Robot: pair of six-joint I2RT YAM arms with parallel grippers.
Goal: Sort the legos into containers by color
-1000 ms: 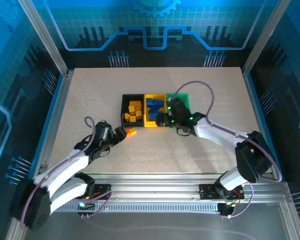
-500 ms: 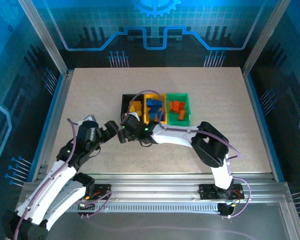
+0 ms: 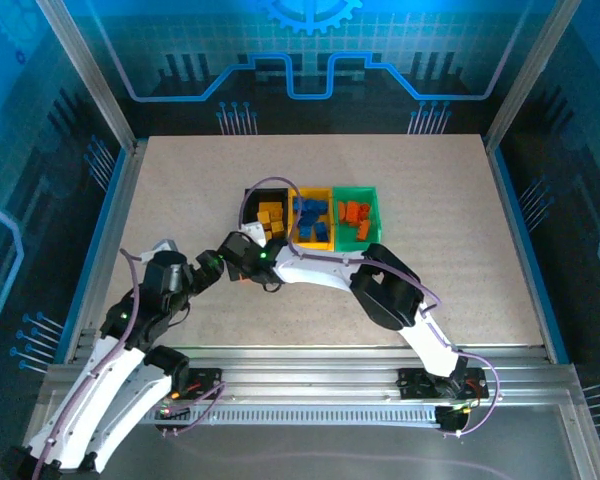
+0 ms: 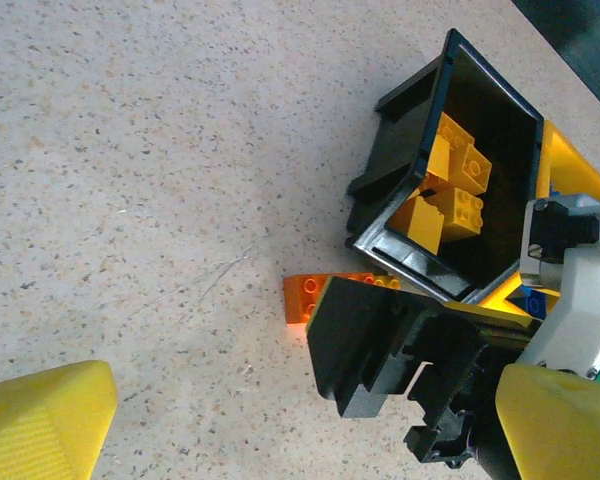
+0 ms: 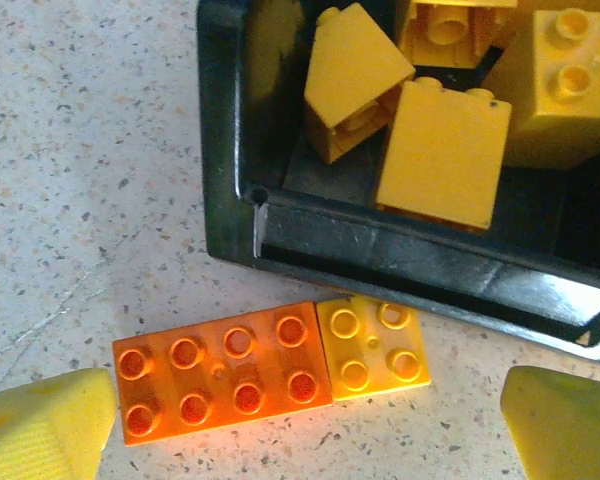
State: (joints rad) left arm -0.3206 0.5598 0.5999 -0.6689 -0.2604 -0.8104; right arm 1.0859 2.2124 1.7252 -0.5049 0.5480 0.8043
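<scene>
Bins stand in a row mid-table: black bin with yellow bricks, yellow bin with blue bricks, green bin with orange-red bricks. Two strays lie on the table just outside the black bin's near wall: an orange brick and a small yellow brick, touching end to end, studs up. The right gripper hangs over this pair, its fingers spread wide to either side, pinching nothing. The left gripper sits close by, facing the same spot, likewise spread and empty; from its wrist camera the right gripper's black body covers most of the orange brick
</scene>
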